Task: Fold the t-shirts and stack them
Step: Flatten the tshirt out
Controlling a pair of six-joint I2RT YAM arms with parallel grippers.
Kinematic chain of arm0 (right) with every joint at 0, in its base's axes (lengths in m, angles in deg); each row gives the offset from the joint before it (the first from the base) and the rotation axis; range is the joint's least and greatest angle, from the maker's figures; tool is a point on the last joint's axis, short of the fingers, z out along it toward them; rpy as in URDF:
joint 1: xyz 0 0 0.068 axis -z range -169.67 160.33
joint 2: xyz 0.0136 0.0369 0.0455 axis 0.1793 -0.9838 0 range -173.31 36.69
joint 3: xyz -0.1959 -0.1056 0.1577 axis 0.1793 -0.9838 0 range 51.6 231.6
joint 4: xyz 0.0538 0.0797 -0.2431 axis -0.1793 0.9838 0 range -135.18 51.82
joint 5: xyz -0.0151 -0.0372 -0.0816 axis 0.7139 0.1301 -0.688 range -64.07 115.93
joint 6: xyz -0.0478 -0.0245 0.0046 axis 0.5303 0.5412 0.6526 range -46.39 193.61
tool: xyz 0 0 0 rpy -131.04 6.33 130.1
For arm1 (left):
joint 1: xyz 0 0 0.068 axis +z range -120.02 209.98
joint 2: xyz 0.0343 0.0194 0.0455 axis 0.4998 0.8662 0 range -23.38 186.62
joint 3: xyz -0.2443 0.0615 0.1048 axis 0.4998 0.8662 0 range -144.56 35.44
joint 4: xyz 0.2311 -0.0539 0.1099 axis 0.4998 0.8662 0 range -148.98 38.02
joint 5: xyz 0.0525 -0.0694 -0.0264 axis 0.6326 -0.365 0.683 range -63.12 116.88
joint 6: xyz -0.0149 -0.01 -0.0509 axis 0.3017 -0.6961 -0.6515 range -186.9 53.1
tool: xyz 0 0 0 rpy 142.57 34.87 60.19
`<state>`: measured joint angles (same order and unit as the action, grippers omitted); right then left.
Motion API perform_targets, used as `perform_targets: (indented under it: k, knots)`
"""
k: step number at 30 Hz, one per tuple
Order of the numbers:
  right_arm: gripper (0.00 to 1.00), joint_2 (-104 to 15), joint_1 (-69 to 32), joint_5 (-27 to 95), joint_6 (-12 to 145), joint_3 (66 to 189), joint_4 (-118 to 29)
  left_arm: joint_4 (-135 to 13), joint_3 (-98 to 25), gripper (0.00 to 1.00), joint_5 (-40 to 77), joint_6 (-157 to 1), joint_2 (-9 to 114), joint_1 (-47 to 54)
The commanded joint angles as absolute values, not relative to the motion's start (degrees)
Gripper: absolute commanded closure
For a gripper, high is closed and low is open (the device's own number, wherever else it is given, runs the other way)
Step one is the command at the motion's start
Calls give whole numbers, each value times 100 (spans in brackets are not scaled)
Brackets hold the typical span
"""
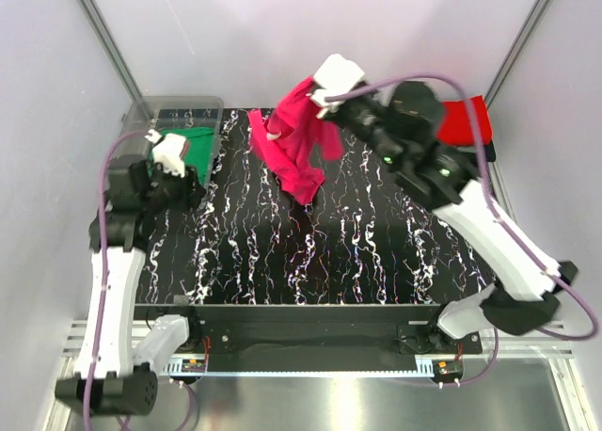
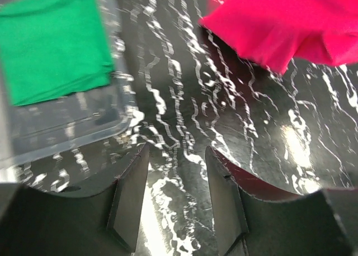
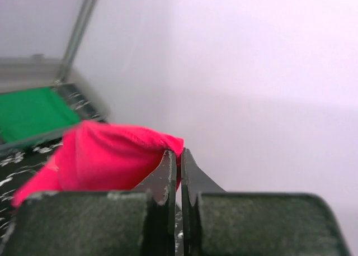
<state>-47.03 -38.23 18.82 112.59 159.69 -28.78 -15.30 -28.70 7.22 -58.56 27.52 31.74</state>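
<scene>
One crumpled magenta-pink t-shirt (image 1: 296, 153) hangs (limp cloth) from right claw (image 3: 180, 158).

An overhead view looks down; both close wrist views share the pink t-shirt (image 2: 279, 21).

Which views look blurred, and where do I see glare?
Left wrist: motion blur smears the green t-shirt and clear bin, with glare patches on the table. Right wrist: pink t-shirt and fingers are out of focus. Top external: both arms are motion-blurred; the background is sharp.
</scene>
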Motion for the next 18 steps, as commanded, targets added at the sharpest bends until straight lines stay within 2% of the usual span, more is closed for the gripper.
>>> perform_targets:
  k: [1,4,12,18]
  knots:
    - [100,-4436,-3827,1083,11675,15621,-2936,-1890,-3022,50,219,-5741,3181,2886]
    - [100,-3847,-3670,730,11677,14567,-2840,-2039,-3013,50,78,-5609,3489,2604]
    - [100,-3012,-2765,897,11579,11352,-2708,-2118,-3365,48,218,-5337,4420,1734]
    - [100,-2853,-2202,607,11677,10259,-2690,-2101,-3181,47,298,-5363,5149,1074]
